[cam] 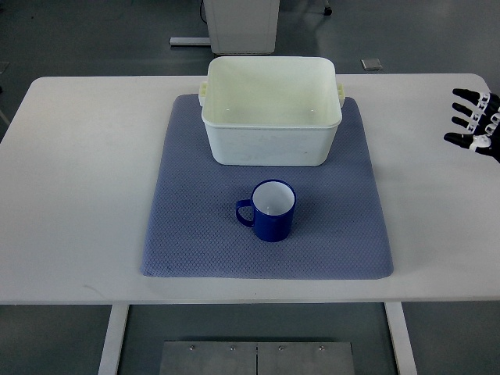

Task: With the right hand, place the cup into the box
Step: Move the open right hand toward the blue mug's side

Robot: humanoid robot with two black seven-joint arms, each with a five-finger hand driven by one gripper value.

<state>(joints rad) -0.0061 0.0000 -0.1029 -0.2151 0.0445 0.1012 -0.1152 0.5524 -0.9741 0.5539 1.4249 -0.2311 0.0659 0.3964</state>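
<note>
A dark blue enamel cup with a white inside was set upright on a blue-grey woven mat, just in front of the cream rectangular plastic box and apart from it, its handle turned to the box's left side. The robot's black and white right hand was seen well to the right of the box, over the white table, its fingers spread apart and holding nothing.

Blue cup upright just before white box.
</note>
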